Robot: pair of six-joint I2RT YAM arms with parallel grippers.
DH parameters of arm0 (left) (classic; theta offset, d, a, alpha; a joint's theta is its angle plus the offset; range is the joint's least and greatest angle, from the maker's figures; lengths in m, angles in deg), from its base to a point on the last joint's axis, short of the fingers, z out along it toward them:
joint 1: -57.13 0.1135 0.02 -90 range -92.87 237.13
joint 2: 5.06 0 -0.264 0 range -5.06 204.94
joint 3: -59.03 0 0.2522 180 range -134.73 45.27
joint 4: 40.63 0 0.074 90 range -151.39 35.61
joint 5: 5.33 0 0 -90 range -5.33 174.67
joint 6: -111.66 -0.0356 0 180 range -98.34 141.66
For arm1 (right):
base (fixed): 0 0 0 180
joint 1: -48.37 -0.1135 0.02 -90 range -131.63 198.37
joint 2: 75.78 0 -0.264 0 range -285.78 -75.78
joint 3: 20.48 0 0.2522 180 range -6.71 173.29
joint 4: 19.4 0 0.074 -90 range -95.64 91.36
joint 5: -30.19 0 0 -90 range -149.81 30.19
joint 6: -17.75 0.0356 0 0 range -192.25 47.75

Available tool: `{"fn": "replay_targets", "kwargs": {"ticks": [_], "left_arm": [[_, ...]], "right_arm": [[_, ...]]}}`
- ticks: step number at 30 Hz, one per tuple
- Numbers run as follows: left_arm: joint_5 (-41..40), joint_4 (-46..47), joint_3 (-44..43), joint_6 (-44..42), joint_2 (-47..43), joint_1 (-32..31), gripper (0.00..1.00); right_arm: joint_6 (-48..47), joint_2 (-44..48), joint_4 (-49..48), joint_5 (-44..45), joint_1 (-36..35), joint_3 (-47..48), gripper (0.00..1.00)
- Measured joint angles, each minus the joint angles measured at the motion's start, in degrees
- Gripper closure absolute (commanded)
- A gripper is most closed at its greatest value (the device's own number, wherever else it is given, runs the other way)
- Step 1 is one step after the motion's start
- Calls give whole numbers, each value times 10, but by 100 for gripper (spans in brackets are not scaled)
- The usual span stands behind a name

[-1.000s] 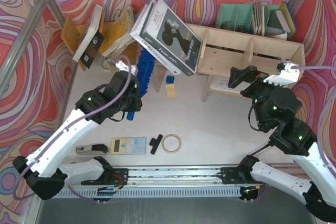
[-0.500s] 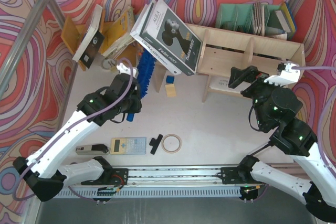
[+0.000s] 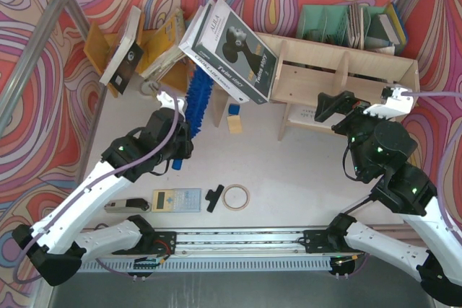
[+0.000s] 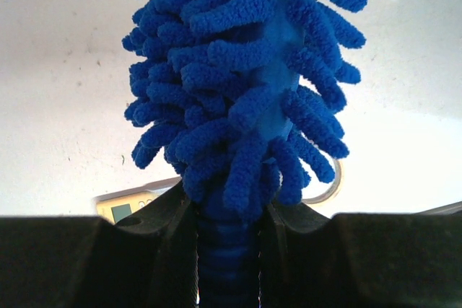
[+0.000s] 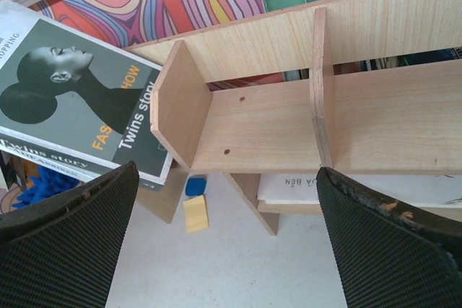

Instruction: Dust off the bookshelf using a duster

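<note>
Left wrist view is showing the left end effector (image 4: 227,221) pinching the duster (image 4: 238,70) at its ribbed dark blue neck, fingers pressed against either side. In the top external view the fluffy head is pointing toward the upper middle of the frame. Its tip is lying under a leaning grey book (image 3: 231,48) at the left end of the bookshelf (image 3: 339,70), possibly brushing it. The right end effector (image 5: 227,236) is hovering spread wide before the bookshelf's open compartments, holding nothing.
</note>
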Motion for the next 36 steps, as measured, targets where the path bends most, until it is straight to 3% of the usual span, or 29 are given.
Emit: {"fn": "replay_targets", "kwargs": {"ticks": [6,13,24,32,36], "left_arm": [[13,32,72,12,2,0,100],[16,58,92,14,5,0,100],[6,74,92,14,3,0,100],[5,76,92,14,-1,0,100],[9,84,99,21,1,0,100]], "right_arm": [[-30,-1,0,0,0,1,1],[-99,19,-11,-19,0,-7,1],[-153,97,-68,-76,0,-153,1],[-161,76,-57,-75,0,-68,1],[-160,108,-52,-67,0,-78,1]]}}
